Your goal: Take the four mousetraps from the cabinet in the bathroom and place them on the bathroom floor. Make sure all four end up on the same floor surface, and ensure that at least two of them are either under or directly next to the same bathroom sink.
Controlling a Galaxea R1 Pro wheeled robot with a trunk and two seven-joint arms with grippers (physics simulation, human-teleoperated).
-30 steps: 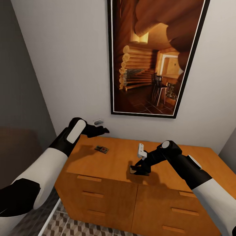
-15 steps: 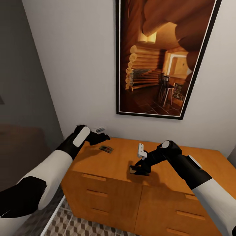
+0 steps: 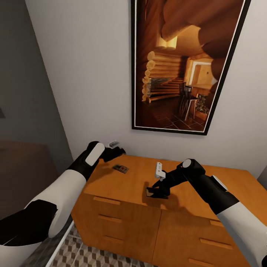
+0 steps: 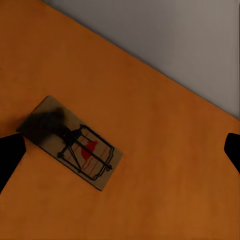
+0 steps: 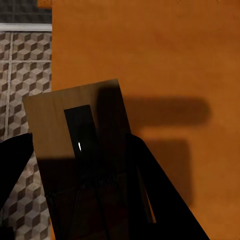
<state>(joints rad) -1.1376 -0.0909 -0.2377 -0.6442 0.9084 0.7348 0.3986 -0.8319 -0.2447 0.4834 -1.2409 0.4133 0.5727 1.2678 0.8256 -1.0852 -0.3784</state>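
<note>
On the orange-brown cabinet (image 3: 126,185), one mousetrap (image 3: 121,168) lies flat near the far left corner. My left gripper (image 3: 116,151) hovers open just above and behind it. In the left wrist view that mousetrap (image 4: 70,142) lies below the left gripper (image 4: 120,155), nearer one black fingertip (image 4: 10,155) than the other. At the cabinet's front edge, my right gripper (image 3: 153,193) is shut on a second mousetrap (image 3: 150,191), held just above the top. The right wrist view shows this mousetrap (image 5: 75,130) clamped in the right gripper (image 5: 85,170), partly over the bathroom floor (image 5: 25,65).
A large framed picture (image 3: 181,66) hangs on the white wall behind the cabinet. Cabinet drawers with bar handles (image 3: 109,218) face me. Cube-patterned floor tiles (image 3: 89,256) show below, with a white strip (image 3: 59,248) and a dark grey wall (image 3: 26,111) at the left.
The head camera shifted early on. Since then my left gripper has edged right over the cabinet's far left corner, closer to the lying mousetrap. The right gripper holds still with its mousetrap.
</note>
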